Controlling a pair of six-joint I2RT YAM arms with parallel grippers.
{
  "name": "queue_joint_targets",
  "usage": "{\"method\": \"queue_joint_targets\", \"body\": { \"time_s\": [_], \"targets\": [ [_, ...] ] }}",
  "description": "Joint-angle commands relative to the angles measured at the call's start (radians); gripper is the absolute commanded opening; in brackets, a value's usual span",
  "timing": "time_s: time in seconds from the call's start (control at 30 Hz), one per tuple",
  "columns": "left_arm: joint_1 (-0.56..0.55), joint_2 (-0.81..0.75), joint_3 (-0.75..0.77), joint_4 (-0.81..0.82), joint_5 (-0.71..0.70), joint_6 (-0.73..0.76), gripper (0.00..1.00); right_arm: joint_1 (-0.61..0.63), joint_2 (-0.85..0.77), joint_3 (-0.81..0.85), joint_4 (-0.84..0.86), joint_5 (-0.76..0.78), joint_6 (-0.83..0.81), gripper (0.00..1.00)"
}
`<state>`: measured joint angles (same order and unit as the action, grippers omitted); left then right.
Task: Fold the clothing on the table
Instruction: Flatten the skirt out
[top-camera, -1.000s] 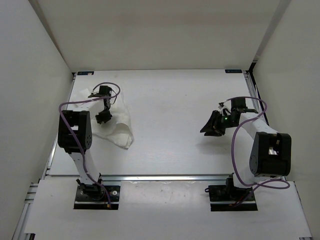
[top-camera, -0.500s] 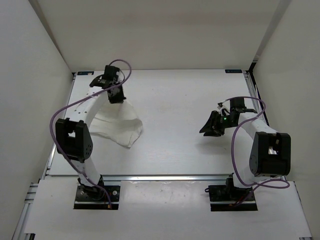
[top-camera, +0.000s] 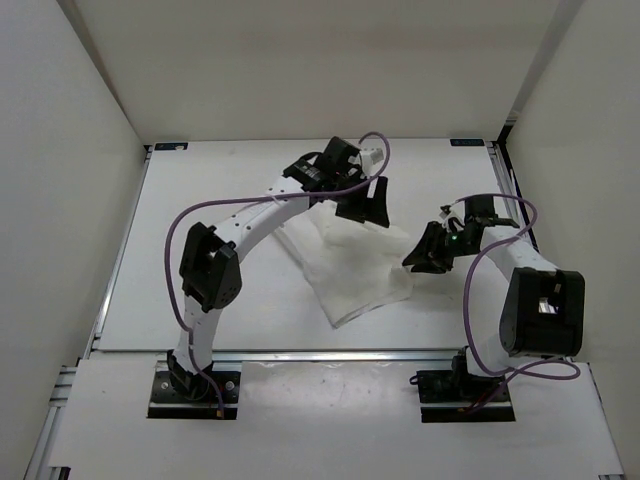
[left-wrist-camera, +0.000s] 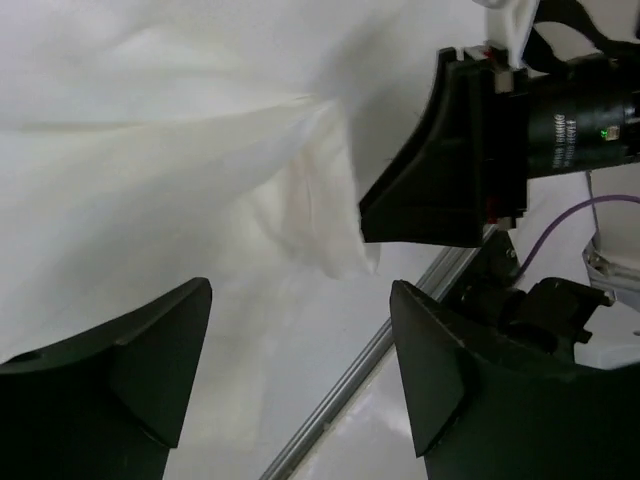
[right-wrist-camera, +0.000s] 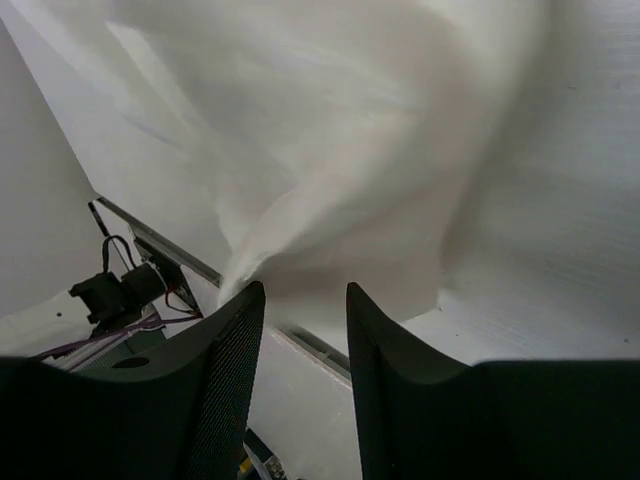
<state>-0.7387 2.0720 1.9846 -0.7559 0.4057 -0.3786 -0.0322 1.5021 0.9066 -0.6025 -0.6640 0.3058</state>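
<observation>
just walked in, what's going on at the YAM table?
Two arms are working on a white garment that lies rumpled in the middle of the table, not yet folded. The left tool hovers open above the garment's far side, holding nothing. The right tool, also open, sits at the garment's right edge with nothing between its fingers.

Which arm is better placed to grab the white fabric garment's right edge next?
Right, probably. The right gripper stands open just beside the right edge of the thin white fabric garment, with cloth filling its wrist view. The left gripper hangs open above the garment's far side.
</observation>
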Motion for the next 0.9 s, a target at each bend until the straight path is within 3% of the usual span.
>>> {"method": "queue_joint_targets", "body": {
  "time_s": [0.0,0.1,0.17,0.3,0.47,0.53,0.6,0.67,0.8,0.87],
  "targets": [
    [0.134,-0.082,-0.05,0.139,0.042,-0.126,0.87,0.006,-0.051,-0.02,-0.016,0.004,-0.014,0.44],
    [0.191,-0.16,-0.131,0.162,0.026,-0.131,0.86,0.008,-0.074,-0.023,-0.028,0.032,-0.022,0.44],
    [0.193,-0.226,-0.269,0.206,-0.001,-0.125,0.84,-0.005,-0.085,-0.017,-0.043,0.056,-0.03,0.44],
    [0.17,-0.381,-0.554,0.28,0.008,-0.157,0.72,-0.003,-0.135,0.061,-0.086,0.208,-0.019,0.43],
    [0.133,-0.395,-0.802,0.441,0.099,-0.261,0.55,0.026,-0.152,0.185,-0.08,0.267,-0.001,0.38],
    [0.121,-0.353,-0.79,0.461,0.114,-0.278,0.55,0.032,-0.114,0.205,-0.068,0.248,0.01,0.32],
    [0.101,-0.301,-0.739,0.425,0.104,-0.26,0.59,0.075,-0.094,0.192,-0.033,0.233,0.026,0.31],
    [0.088,-0.245,-0.654,0.382,0.058,-0.243,0.56,0.092,-0.095,0.163,0.009,0.213,0.055,0.3],
    [0.085,-0.093,-0.492,0.209,-0.085,-0.198,0.33,0.091,-0.123,0.091,0.058,0.172,0.088,0.27],
    [0.084,-0.014,-0.416,0.109,-0.241,-0.171,0.22,0.058,-0.141,0.057,0.072,0.138,0.096,0.26]
  ]
}}
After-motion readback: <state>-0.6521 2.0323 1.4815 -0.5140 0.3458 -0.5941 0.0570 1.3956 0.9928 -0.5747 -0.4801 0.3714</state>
